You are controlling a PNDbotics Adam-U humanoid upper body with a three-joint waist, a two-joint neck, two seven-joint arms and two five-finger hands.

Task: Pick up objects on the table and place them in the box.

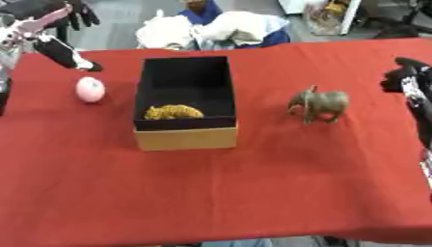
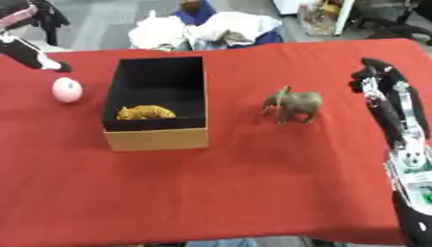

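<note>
Left eye view: box [image 1: 187,137] between pink ball [image 1: 90,89], elephant [image 1: 320,104].

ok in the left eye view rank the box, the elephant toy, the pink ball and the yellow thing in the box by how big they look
1. box, clearly largest
2. elephant toy
3. yellow thing, partly hidden by the box's near wall, so its rank against the ball is unsure
4. pink ball

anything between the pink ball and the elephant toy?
Yes: the open box stands between the pink ball and the elephant toy, with a yellow-orange toy inside it. Otherwise only bare red tablecloth. Clearest in the left eye view.
</note>
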